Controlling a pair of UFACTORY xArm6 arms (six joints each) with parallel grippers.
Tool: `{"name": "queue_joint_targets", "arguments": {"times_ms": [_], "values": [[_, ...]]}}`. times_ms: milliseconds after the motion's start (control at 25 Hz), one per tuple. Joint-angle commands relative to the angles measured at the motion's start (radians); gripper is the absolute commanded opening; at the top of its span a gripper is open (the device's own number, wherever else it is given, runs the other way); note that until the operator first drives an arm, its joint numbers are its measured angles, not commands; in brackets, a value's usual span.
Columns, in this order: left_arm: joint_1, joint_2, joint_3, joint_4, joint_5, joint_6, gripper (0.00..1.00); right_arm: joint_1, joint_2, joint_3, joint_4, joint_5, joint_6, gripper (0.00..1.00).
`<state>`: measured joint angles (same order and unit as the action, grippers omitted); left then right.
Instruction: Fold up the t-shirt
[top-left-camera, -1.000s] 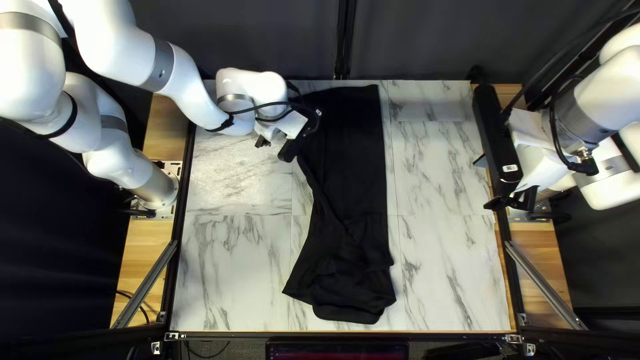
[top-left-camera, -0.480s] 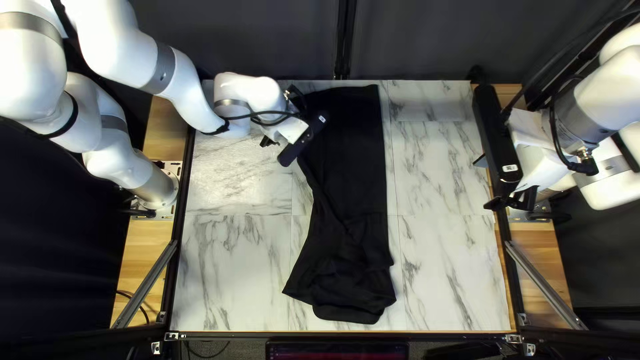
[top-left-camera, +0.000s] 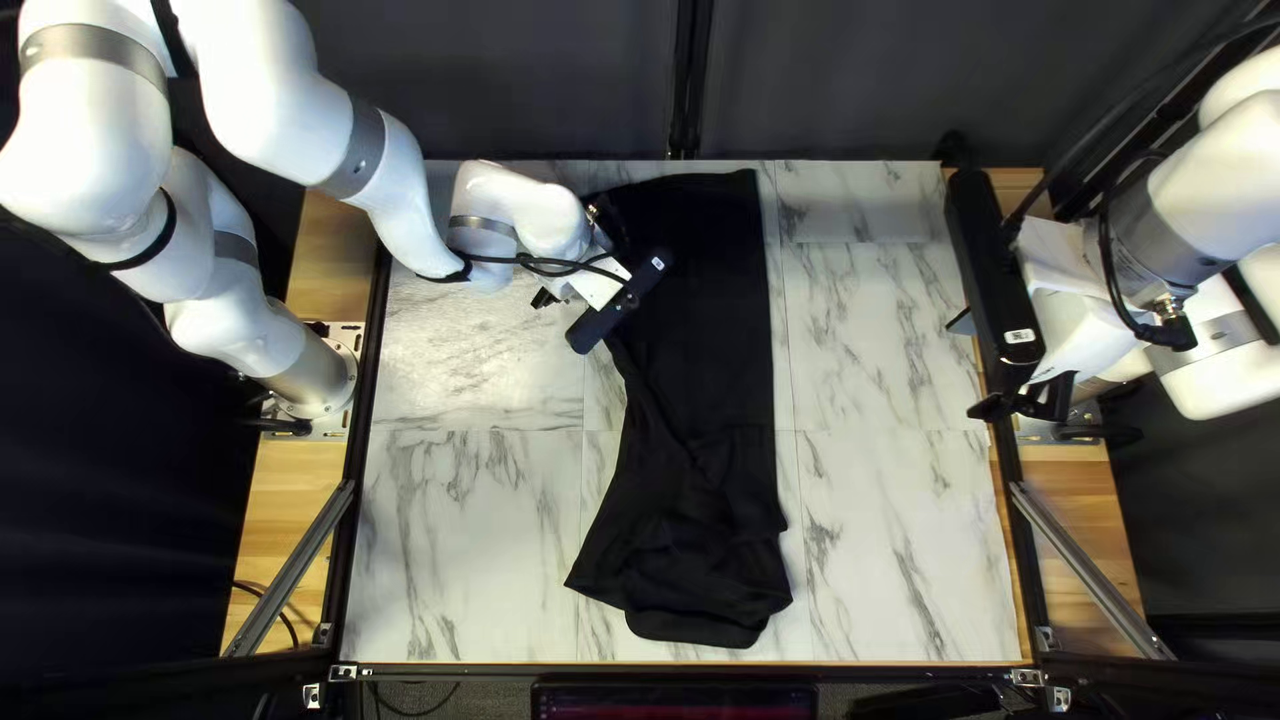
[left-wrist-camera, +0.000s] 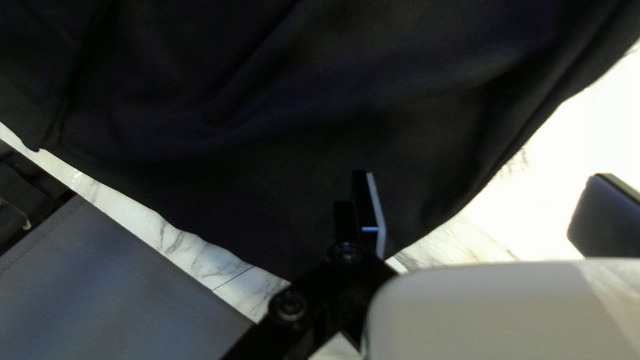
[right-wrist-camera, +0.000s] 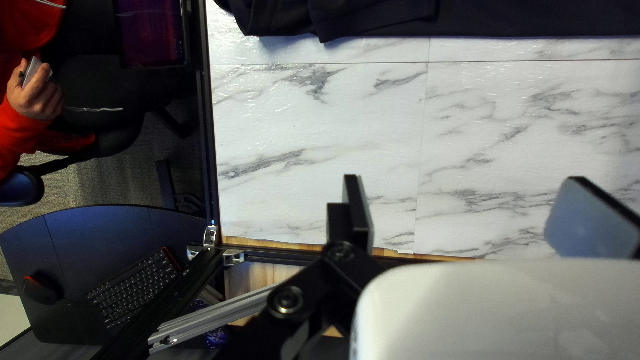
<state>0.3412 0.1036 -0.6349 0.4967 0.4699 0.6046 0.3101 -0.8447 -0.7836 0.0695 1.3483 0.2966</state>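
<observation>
Over the bench [top-left-camera: 467, 534], at eleven o'clock in the top left view, our left gripper [left-wrist-camera: 485, 177] is hovering by the edge of the black t-shirt [top-left-camera: 707, 307], its jaws standing spread and pinching nothing. The t-shirt is lying in a long strip from twelve to six o'clock, bunching at six. We are judging the lengthwise fold mostly done; neatening that end and folding crosswise are awaiting us. At three o'clock, our right gripper [right-wrist-camera: 465, 179] is idling, its jaws standing wide and empty.
</observation>
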Motion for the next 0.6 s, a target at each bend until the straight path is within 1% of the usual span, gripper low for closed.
{"name": "queue_joint_targets", "arguments": {"times_ms": [40,320,480,600], "values": [[0.006,0.014,-0.011,-0.028,0.003,0.019,0.08,0.0,0.0,0.0,0.0,0.0,0.0,1.0],[0.008,-0.004,-0.008,-0.07,0.028,0.058,0.0,0.0,0.0,0.0,0.0,0.0,0.0,1.0],[-0.008,-0.053,-0.007,-0.082,0.076,0.07,0.01,0.0,0.0,0.0,0.0,0.0,0.0,1.0],[-0.018,-0.075,-0.025,-0.08,0.117,0.078,0.02,0.0,0.0,0.0,0.0,0.0,0.0,1.0]]}}
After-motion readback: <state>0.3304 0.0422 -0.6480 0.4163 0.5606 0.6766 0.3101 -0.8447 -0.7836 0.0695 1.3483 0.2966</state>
